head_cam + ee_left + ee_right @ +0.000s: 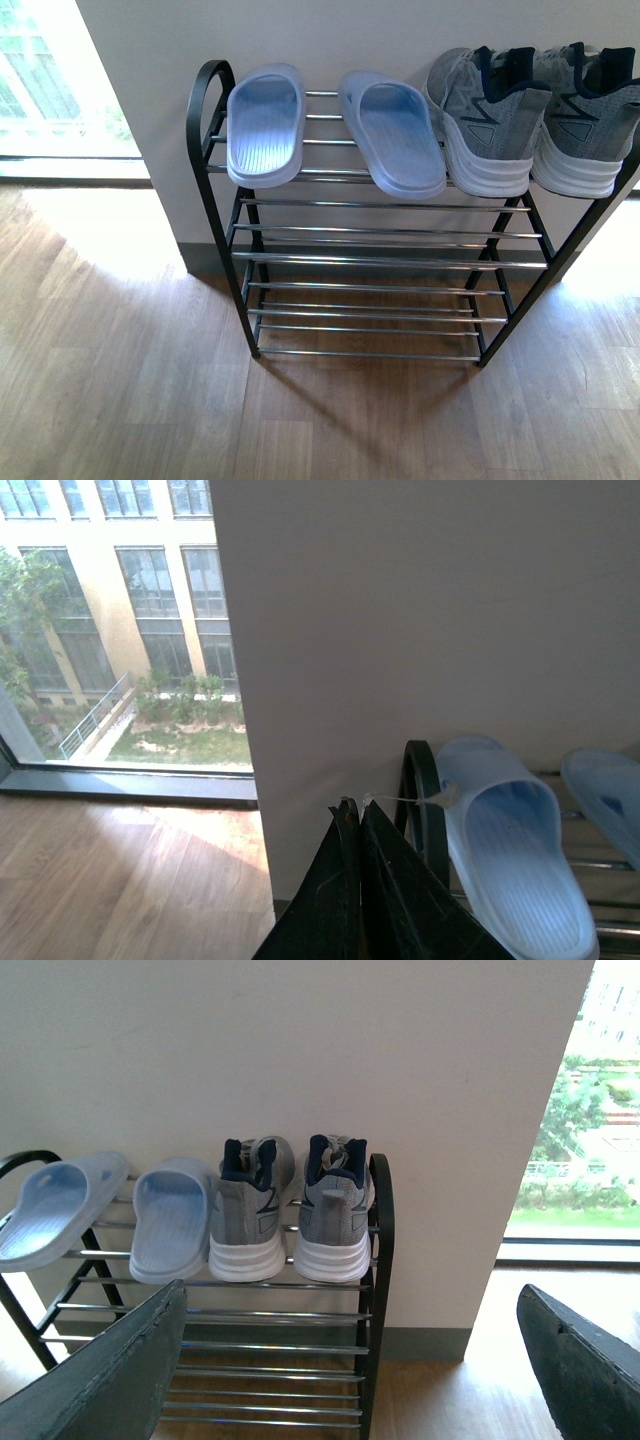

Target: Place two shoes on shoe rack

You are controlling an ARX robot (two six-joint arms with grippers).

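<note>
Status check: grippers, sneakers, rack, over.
Left gripper shut, empty. Right gripper open, empty. Both sneakers side by side on the rack's top tier, beside blue slippers. Nothing in the way.

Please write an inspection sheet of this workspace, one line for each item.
Surface: black metal shoe rack with chrome bars; lower tiers bare.
Job's things: two grey knit sneakers with white soles on the top tier, right end, side by side.
Clutter: two light blue plastic slippers on the top tier, left.
Grippers: left gripper shut, empty; right gripper open, empty.
Cables: nothing seen.
Surroundings: white wall, wooden floor, windows.
</note>
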